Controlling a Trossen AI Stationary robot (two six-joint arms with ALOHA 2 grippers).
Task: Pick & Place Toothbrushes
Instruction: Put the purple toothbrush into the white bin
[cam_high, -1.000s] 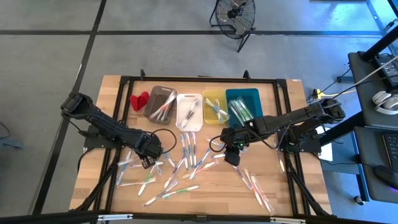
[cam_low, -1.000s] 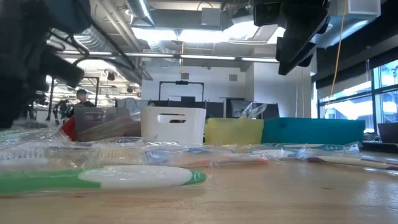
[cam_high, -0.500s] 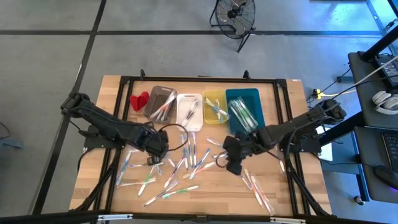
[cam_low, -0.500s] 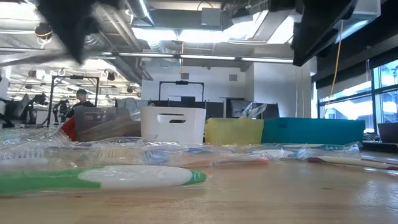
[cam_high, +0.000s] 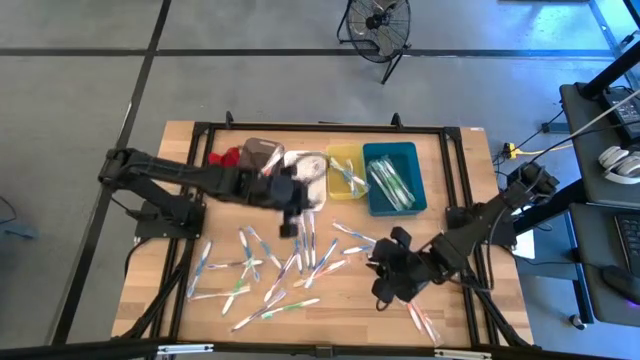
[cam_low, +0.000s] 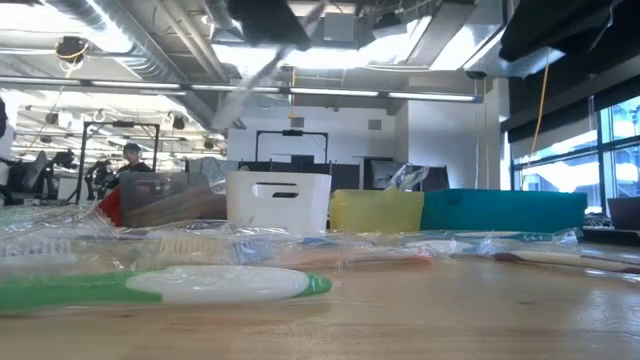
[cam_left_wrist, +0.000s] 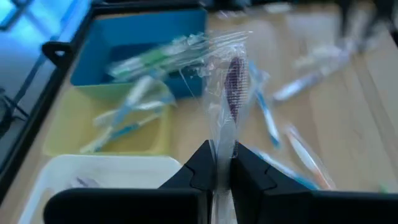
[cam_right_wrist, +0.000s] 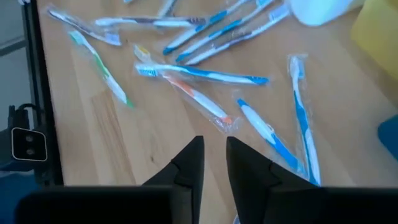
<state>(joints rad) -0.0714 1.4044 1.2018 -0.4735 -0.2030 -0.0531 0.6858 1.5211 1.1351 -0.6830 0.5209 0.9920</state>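
Pinching a wrapped toothbrush (cam_left_wrist: 231, 93) whose handle end is hidden, the left gripper (cam_left_wrist: 222, 163) hovers near the white bin (cam_high: 303, 178); the right gripper (cam_right_wrist: 213, 163) stands slightly spread, empty.

My left arm reaches across toward the worktop's far edge, its left gripper (cam_left_wrist: 222, 171) clamped tight on a wrapped toothbrush (cam_left_wrist: 232, 87). My right arm is bent low toward the near edge, right gripper (cam_right_wrist: 214, 163) pointing down, fingers narrowly apart, holding nothing.
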